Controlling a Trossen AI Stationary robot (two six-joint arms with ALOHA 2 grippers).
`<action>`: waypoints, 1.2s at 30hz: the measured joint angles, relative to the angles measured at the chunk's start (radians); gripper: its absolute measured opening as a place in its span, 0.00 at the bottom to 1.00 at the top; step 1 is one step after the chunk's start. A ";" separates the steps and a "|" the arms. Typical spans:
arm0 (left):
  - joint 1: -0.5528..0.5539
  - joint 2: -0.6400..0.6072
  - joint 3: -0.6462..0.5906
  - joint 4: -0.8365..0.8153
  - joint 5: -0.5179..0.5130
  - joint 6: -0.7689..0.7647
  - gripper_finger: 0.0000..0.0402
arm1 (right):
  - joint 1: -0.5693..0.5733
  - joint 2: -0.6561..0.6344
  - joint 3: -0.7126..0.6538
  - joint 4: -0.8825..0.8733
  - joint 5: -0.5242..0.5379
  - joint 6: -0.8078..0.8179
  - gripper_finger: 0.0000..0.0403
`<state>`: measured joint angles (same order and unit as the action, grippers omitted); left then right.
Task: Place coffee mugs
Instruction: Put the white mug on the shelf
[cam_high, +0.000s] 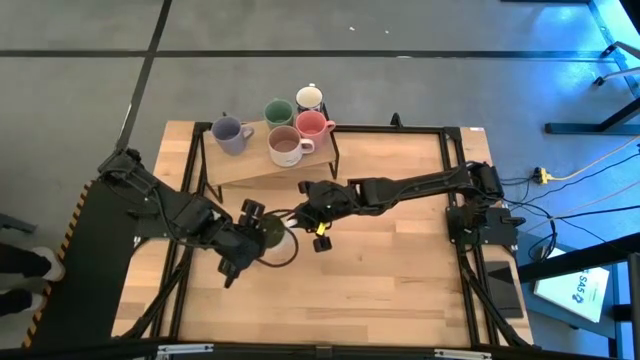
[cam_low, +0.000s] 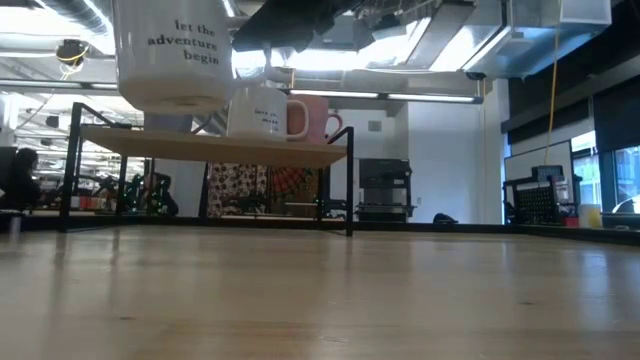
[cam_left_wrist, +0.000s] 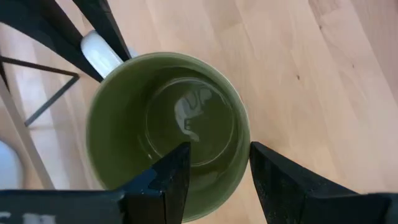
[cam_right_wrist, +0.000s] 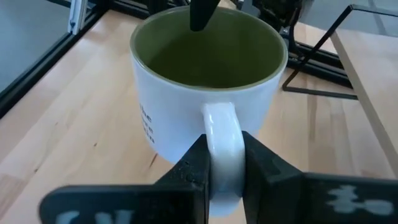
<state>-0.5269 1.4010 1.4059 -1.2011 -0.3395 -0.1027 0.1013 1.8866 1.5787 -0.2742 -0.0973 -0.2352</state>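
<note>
A mug, white outside and green inside with a white handle (cam_high: 272, 232), hangs above the table's middle. In the low view the mug (cam_low: 175, 55) is high off the wood and shows dark lettering. My right gripper (cam_right_wrist: 224, 162) is shut on its handle. My left gripper (cam_left_wrist: 219, 168) is open, with one finger inside the mug and one outside its rim wall, the gap wider than the wall. Lavender (cam_high: 230, 133), teal-green (cam_high: 278, 112), white (cam_high: 309, 98), pink (cam_high: 313, 124) and brown-inside (cam_high: 286, 146) mugs stand on the wooden shelf (cam_high: 250, 168) at the far side. My right gripper pinches the mug's white handle (cam_right_wrist: 222, 134) between its two fingers, about the handle's middle. The fingers come slanting down from the table's right side. The mug hangs upright, mouth up, clear of the table. My left gripper's fingers (cam_left_wrist: 273, 180) straddle the rim wall (cam_left_wrist: 244, 146) from above; whether they touch it I cannot tell.
The shelf stands on thin black legs (cam_low: 349, 190) above the table top. Bare wood (cam_high: 390, 280) lies near and to the right of the grippers. A black frame (cam_high: 455, 190) runs along the table's edges.
</note>
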 joint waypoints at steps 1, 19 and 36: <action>0.002 -0.001 0.000 0.000 -0.001 -0.012 0.40 | 0.000 0.000 0.000 0.000 0.000 -0.004 0.09; -0.006 -0.021 0.000 -0.033 0.001 -0.106 0.40 | -0.024 0.000 0.000 0.066 -0.028 -0.014 0.09; -0.040 -0.122 0.164 -0.115 -0.137 -0.327 0.35 | -0.095 0.000 0.002 0.208 0.046 0.006 0.09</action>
<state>-0.5670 1.2794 1.5704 -1.3165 -0.4766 -0.4296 0.0064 1.8870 1.5803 -0.0666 -0.0515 -0.2291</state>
